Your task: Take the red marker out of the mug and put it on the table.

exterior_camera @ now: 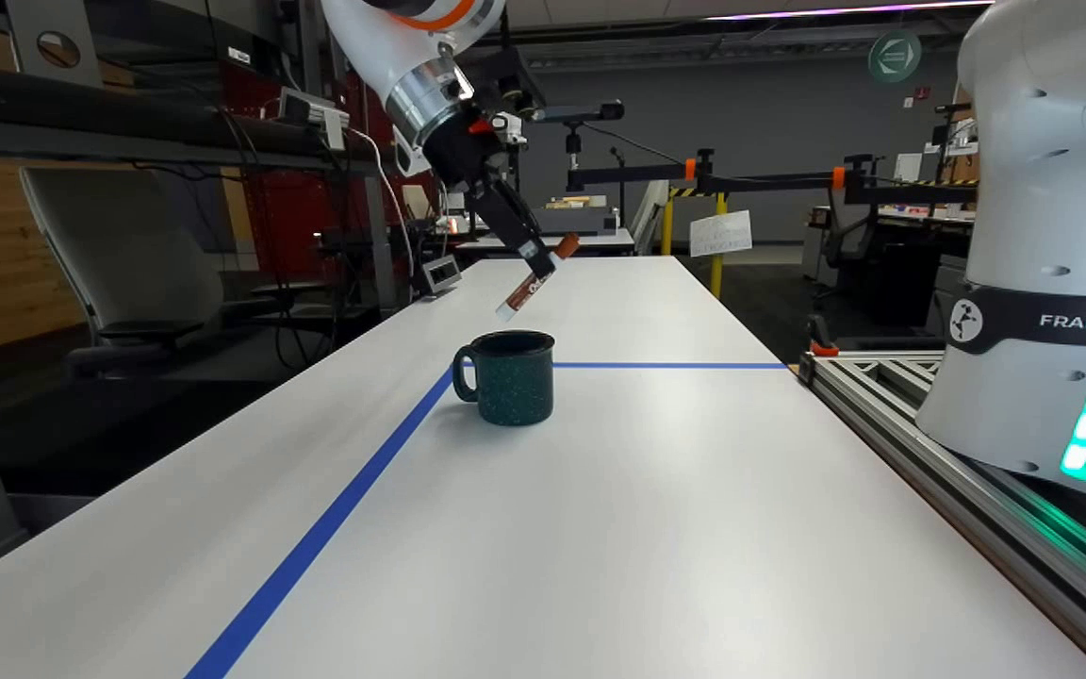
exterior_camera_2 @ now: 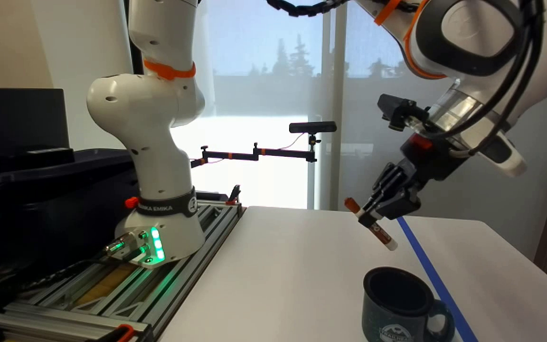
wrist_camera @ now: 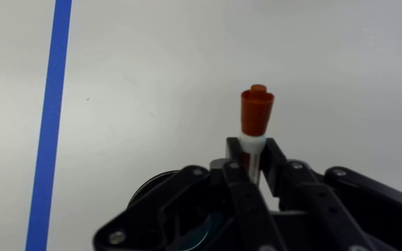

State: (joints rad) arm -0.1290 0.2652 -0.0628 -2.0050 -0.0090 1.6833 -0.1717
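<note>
My gripper (exterior_camera: 543, 264) is shut on the red marker (exterior_camera: 524, 291) and holds it tilted in the air, above the mug's rim height. The marker also shows tilted in an exterior view (exterior_camera_2: 381, 233), its pale end downward. In the wrist view the marker's orange-red cap (wrist_camera: 256, 116) sticks out past the fingertips (wrist_camera: 251, 148). The dark teal mug (exterior_camera: 517, 385) stands upright on the white table (exterior_camera: 675, 528). Its opening shows in an exterior view (exterior_camera_2: 394, 308), its bottom inside dark. In the wrist view the mug (wrist_camera: 155, 182) is partly hidden behind the gripper.
Blue tape lines (exterior_camera: 345, 505) run along and across the table, close to the mug. The robot base (exterior_camera: 1033, 396) stands on a metal-railed bench (exterior_camera: 929, 490) beside the table. A camera on a jointed arm (exterior_camera_2: 312, 127) stands over the far edge. A small grey device (exterior_camera: 441, 273) sits at the table's edge.
</note>
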